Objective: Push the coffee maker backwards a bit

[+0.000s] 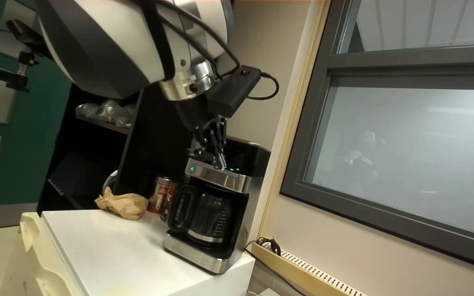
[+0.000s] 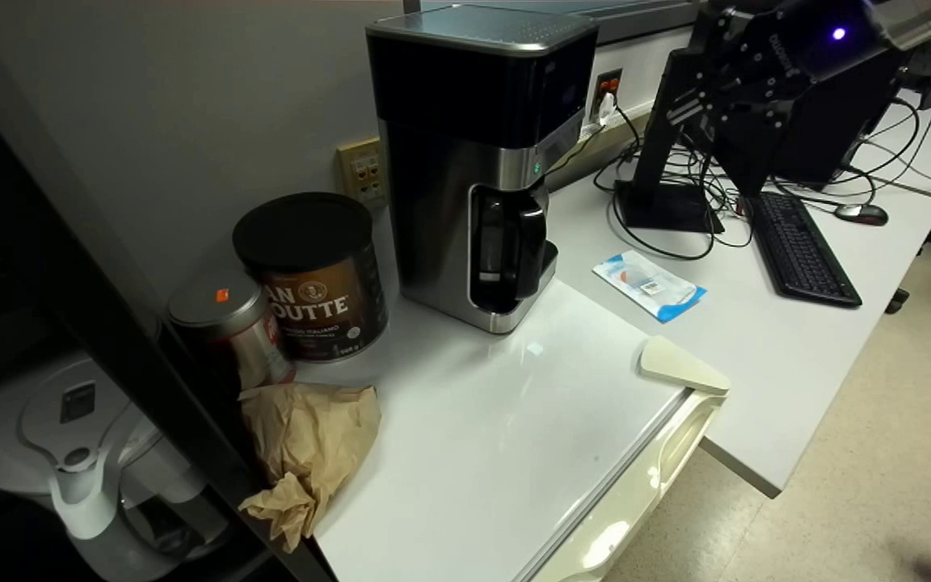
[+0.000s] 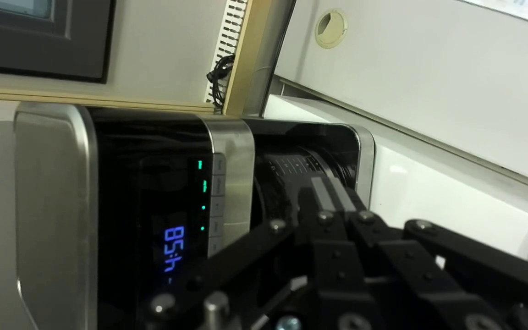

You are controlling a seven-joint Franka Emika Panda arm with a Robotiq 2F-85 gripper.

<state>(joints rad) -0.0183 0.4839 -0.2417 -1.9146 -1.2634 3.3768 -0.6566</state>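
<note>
As coffee maker (image 2: pixel 465 162) stood on worktop (image 2: pixel 473 453), gripper (image 3: pixel 331 190) hung in front of it, not touching, fingertips (image 3: pixel 321 193) together. Slow, square push against coffee maker's silver band (image 3: pixel 236 183), clear of buttons (image 3: pixel 217 184) and carafe (image 1: pixel 210 213), likely suited best.

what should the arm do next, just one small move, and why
Probably ease the end effector straight toward the upper front of the coffee maker. Its fingertips are shut together, and an exterior view shows a gap between them and the coffee maker, so contact seems needed before any push. The silver band looks a sturdier target than the carafe.
</note>
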